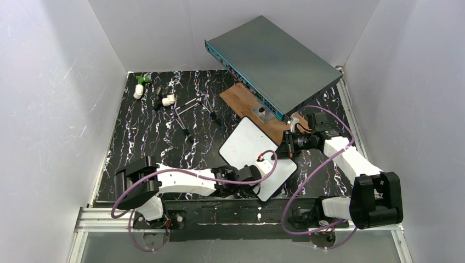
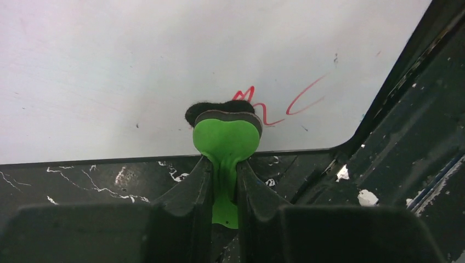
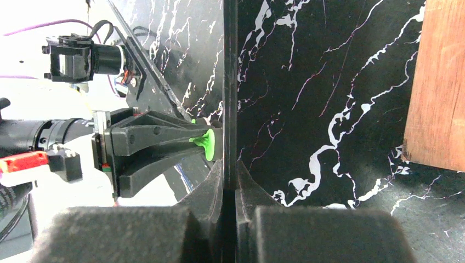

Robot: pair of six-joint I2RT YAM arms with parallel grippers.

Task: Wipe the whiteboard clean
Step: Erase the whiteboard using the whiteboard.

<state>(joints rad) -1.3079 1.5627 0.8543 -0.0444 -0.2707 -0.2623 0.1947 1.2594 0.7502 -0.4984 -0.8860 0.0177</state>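
Black marbled counter (image 1: 148, 126) lies under the whiteboard (image 1: 247, 145), which I keep steady with my right pincer (image 3: 230, 178) clenched on its rim, so my left pincer (image 2: 225, 172), grasping the eraser (image 2: 226, 134), can press against the red writing (image 2: 285, 104).

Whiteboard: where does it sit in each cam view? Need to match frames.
Top external: whiteboard at centre, slightly low.
Left wrist: whiteboard fills the upper frame, red marks low right.
Right wrist: whiteboard edge-on, a vertical dark strip at centre.
Shared landmark: black marbled tabletop.
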